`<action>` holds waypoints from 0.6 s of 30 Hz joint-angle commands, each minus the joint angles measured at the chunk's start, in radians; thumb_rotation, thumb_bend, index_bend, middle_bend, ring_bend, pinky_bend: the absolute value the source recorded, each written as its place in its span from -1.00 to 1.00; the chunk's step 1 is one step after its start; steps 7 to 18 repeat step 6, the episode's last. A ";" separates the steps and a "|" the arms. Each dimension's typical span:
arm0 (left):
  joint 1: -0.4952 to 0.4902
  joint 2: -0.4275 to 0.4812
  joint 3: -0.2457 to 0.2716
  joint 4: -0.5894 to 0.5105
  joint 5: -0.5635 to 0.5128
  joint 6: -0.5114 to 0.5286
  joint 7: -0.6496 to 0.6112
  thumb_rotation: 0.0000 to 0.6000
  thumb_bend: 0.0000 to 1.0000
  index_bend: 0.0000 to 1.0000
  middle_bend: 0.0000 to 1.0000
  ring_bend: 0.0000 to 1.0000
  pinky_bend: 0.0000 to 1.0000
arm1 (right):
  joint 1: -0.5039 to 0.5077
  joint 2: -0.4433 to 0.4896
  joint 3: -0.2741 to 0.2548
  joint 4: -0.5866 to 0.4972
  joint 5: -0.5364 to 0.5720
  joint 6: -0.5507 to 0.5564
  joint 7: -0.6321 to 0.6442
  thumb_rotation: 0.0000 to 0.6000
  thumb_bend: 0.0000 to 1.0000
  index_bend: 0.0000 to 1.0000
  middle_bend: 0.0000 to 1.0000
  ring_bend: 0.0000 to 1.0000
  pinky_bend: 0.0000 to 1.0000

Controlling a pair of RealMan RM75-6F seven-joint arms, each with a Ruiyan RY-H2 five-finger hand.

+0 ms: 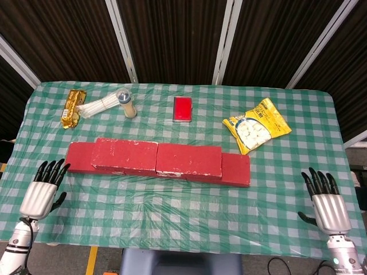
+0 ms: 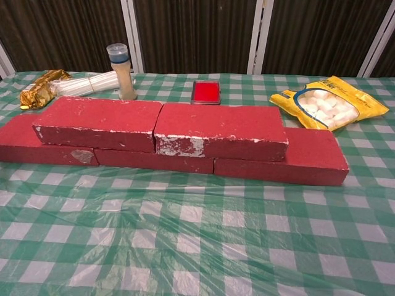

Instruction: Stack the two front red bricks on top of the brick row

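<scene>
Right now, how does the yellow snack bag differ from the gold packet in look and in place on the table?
The yellow snack bag lies at the back right; the gold packet lies at the back left. The snack bag is bigger, with a clear window showing white pieces; the gold packet is narrow, shiny and opaque. The packet lies beside the white straws. Both lie flat behind the bricks.

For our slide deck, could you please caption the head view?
Two red bricks stacked on the brick row; left hand and right hand open, clear of them.
</scene>
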 commanded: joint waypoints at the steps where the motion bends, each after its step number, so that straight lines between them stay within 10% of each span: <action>1: 0.015 0.001 -0.010 -0.015 0.001 0.025 0.022 1.00 -0.23 -1.00 -1.00 -1.00 -0.97 | -0.038 0.015 0.008 0.023 -0.048 0.032 0.051 1.00 -0.92 -1.00 -1.00 -1.00 -1.00; 18: 0.020 0.005 -0.012 -0.026 -0.003 0.021 0.040 1.00 -0.21 -1.00 -1.00 -1.00 -0.97 | -0.063 0.023 0.033 0.021 -0.073 0.034 0.064 1.00 -0.92 -1.00 -1.00 -1.00 -1.00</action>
